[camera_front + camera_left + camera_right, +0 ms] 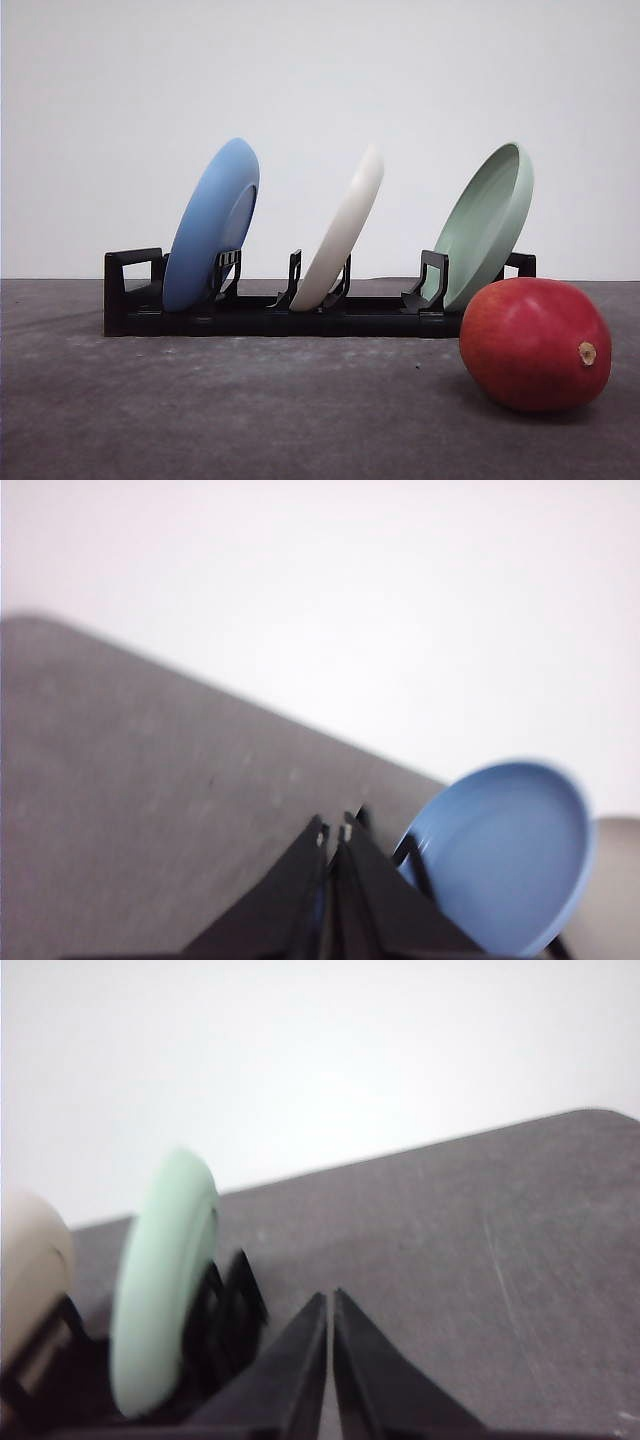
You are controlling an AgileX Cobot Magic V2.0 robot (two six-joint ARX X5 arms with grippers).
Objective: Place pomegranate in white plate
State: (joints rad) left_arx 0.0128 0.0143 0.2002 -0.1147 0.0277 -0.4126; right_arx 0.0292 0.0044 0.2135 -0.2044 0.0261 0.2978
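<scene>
The pomegranate (pixel 536 343) is a smooth red fruit with a small tan nub, lying on the dark table at the front right. The white plate (pixel 343 228) stands on edge in the middle slot of a black rack (pixel 270 312); its edge also shows in the left wrist view (pixel 612 880) and the right wrist view (pixel 30 1260). My left gripper (pixel 333 830) is shut with nothing in it, above the table next to the blue plate. My right gripper (pixel 330 1298) is shut and empty too, beside the pale green plate.
A blue plate (pixel 212 223) leans in the rack's left slot and a pale green plate (pixel 487 222) in its right slot, just behind the fruit. The blue plate (pixel 500 855) and green plate (pixel 162 1280) sit close to the fingers. A white wall stands behind.
</scene>
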